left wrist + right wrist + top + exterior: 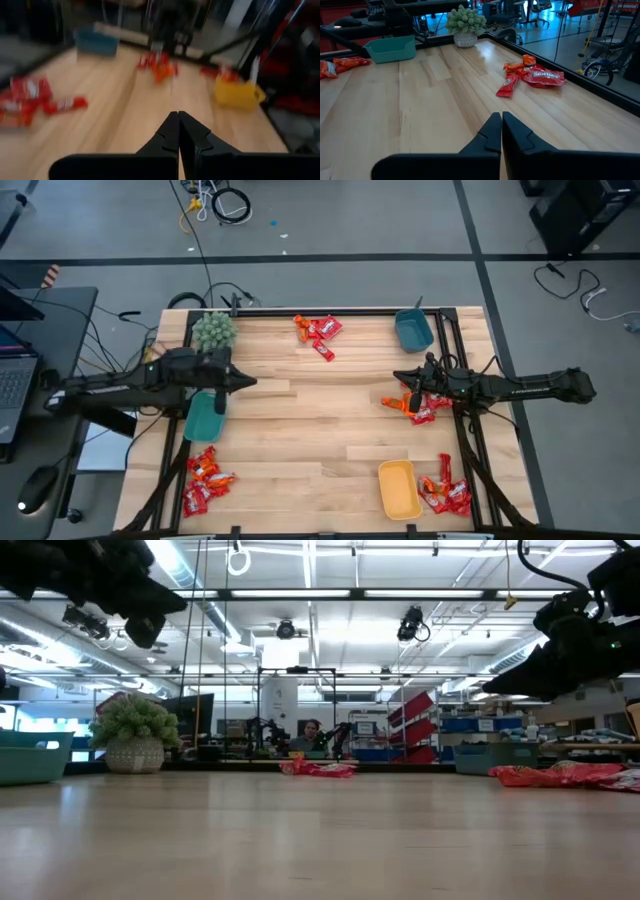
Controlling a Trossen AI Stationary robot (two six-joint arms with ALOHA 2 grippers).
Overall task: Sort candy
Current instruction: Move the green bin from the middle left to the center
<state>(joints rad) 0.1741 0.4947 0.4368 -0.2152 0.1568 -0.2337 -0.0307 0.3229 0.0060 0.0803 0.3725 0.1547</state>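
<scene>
A: With both arms hanging over the bench (300,440), what are the claws doing?

B: Left claw (178,122) has its fingers pressed together, nothing between them. It's above the teal tray (206,415), which sits just beside the plant (214,331). Right claw (501,124) is the same, fingers together, empty, on the far side of the bench from the plant.

A: Candy?

B: Four piles of candy. One pile (318,333) at the same bench edge as the plant, between the plant and the blue tray (413,330). A second pile (415,406) is under the right claw, well apart from the plant. The third (205,480) is past the teal tray from the plant, near the opposite edge. The fourth (445,492) is in the corner diagonally opposite the plant, just beside the yellow tray (398,489).

A: Anything in the trays?

B: Yellow and blue look bare from above. Teal is slightly covered by the left arm, but looks bare too.

A: Wrappers?

B: Mostly red, some orange mixed in. The right wrist view shows the pile nearest the plant: red packs, one reads Skittles (541,76), with an orange one beside it.

A: Any contact?

B: Neither claw touches candy; in the low view both sit well above the bench.
</scene>
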